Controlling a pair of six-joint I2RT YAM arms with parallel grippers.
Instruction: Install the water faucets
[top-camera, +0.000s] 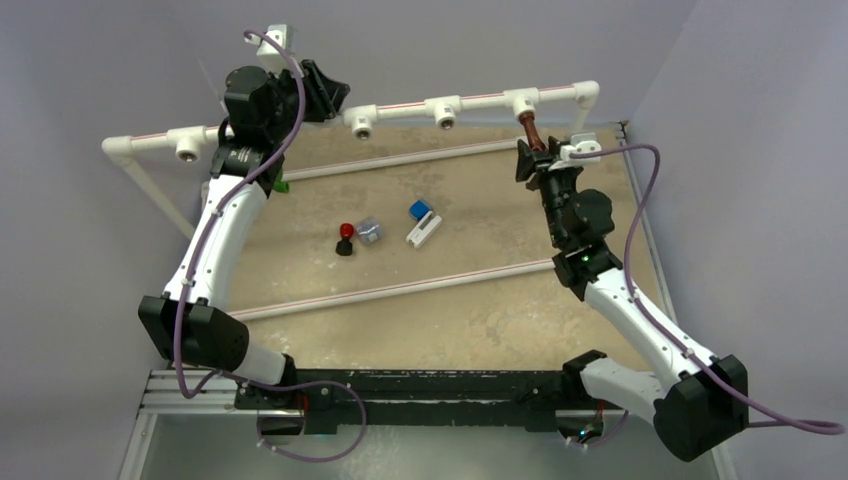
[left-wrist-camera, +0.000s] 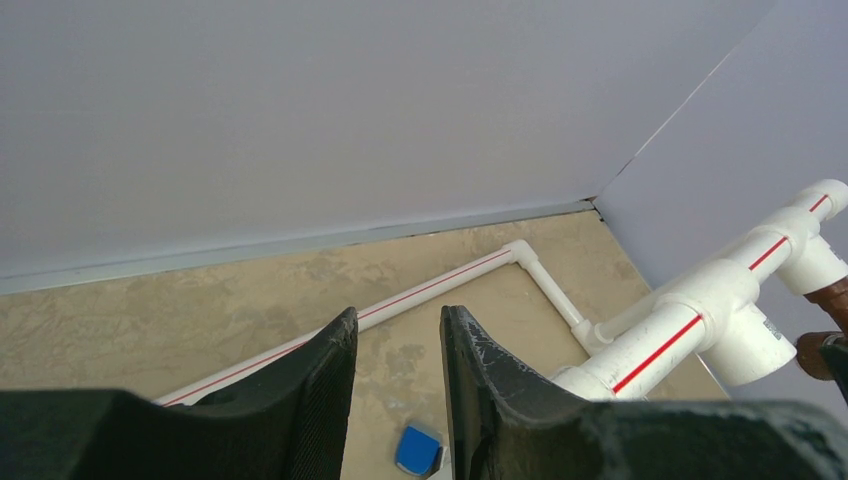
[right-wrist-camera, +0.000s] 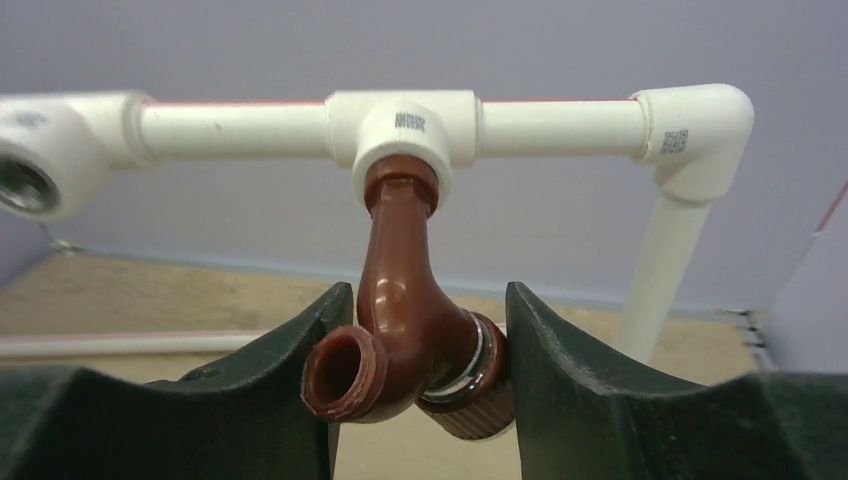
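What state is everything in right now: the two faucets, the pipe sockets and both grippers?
Brown faucet: seated in a pipe socket.
Green faucet: down by the left arm, not installed, mostly hidden.
Other sockets: three in view, all empty.
Left gripper: open, holding nothing.
Right gripper: fingers on either side of the seated faucet, grip unclear.
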